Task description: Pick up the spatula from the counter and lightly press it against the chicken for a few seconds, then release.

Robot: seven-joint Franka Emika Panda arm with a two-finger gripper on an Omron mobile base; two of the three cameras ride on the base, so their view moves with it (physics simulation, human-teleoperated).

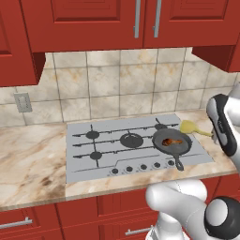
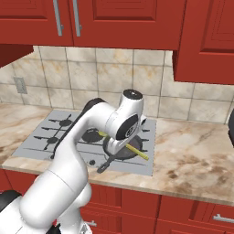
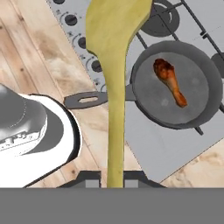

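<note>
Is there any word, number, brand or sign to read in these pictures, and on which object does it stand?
None can be read.
The stove knobs show no legible marks.
The spatula, the pan, the cabinet doors and the wall outlet carry no text.

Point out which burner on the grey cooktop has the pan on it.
The front-right one, under the round black frying pan holding the browned chicken drumstick. The centre burner, back-right burner and two left burners are bare.
</note>
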